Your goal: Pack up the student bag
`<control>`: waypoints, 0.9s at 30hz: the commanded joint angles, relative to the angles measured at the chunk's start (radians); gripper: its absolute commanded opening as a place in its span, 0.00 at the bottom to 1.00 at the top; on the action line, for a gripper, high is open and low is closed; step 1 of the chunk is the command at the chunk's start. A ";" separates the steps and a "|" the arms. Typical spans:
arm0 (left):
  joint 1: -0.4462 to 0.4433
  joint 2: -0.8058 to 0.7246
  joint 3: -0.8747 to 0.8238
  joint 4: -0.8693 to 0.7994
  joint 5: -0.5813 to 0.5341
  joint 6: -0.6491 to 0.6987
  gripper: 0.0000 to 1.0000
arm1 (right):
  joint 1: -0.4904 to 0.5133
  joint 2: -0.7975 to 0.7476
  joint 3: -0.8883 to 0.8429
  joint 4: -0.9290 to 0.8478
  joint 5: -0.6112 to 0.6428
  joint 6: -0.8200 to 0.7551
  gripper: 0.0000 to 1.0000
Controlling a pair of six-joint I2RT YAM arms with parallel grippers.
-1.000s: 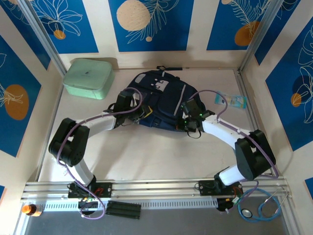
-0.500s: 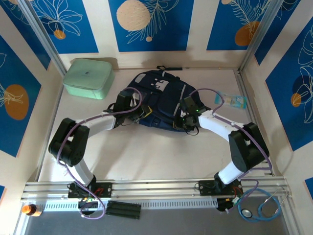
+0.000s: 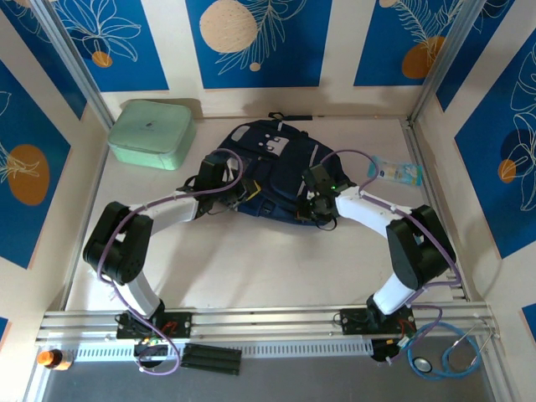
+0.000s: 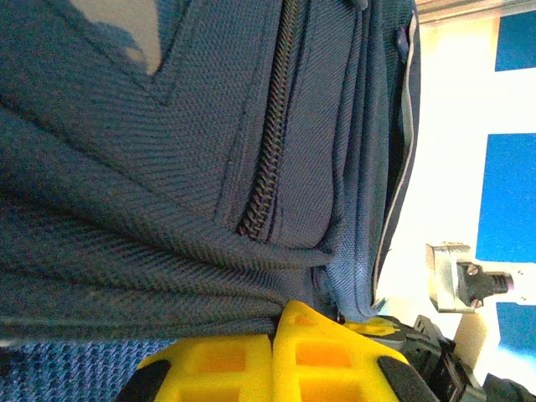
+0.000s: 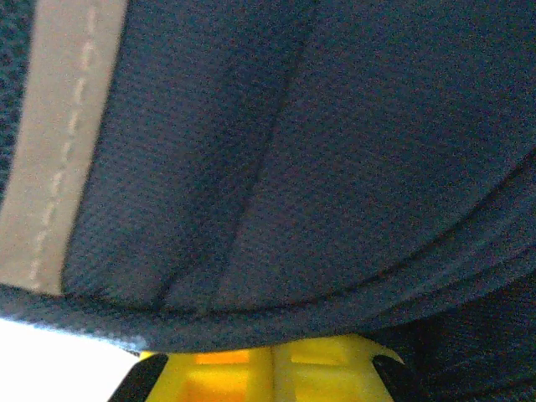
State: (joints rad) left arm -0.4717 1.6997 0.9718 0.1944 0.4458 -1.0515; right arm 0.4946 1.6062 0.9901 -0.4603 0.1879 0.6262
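Observation:
The student bag (image 3: 276, 159), navy blue with a grey stripe and white patches, lies flat at the back middle of the table. My left gripper (image 3: 244, 194) is at the bag's near left edge. In the left wrist view its yellow fingers (image 4: 222, 364) are shut, and taut folds of the student bag's fabric (image 4: 151, 209) run into the line where they meet (image 4: 279, 316). My right gripper (image 3: 312, 207) sits at the bag's near right edge. Its yellow fingers (image 5: 209, 377) are pressed together (image 5: 272, 352) under an overhanging fold of the student bag (image 5: 318, 167). Whether cloth is pinched there is hidden.
A mint-green rectangular case (image 3: 152, 132) stands at the back left. A small clear packet (image 3: 397, 172) lies right of the bag by the metal wall post. A stethoscope (image 3: 444, 356) and an orange bottle (image 3: 52, 358) lie beyond the near rail.
My right arm has swung left, carrying its gripper a little further along the bag's near edge. The left arm and the bag have stayed still.

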 commanded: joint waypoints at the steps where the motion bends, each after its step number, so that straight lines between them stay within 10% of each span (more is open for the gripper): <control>1: 0.054 -0.014 0.040 0.020 -0.010 0.055 0.00 | -0.016 -0.058 -0.052 -0.024 0.137 0.033 0.00; 11: 0.098 0.000 0.091 -0.135 -0.030 0.175 0.01 | -0.043 -0.127 -0.054 0.010 0.071 0.002 0.00; 20: 0.153 -0.174 -0.055 -0.193 -0.135 0.177 0.48 | 0.103 -0.045 0.160 0.031 -0.021 -0.091 0.00; 27: 0.114 -0.273 -0.195 -0.006 -0.102 -0.096 0.54 | 0.173 0.027 0.278 0.066 -0.154 -0.111 0.00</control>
State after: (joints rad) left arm -0.3332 1.4464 0.8238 0.0853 0.3424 -1.0164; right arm 0.6434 1.6207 1.2083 -0.4614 0.1307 0.5453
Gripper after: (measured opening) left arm 0.544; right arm 0.055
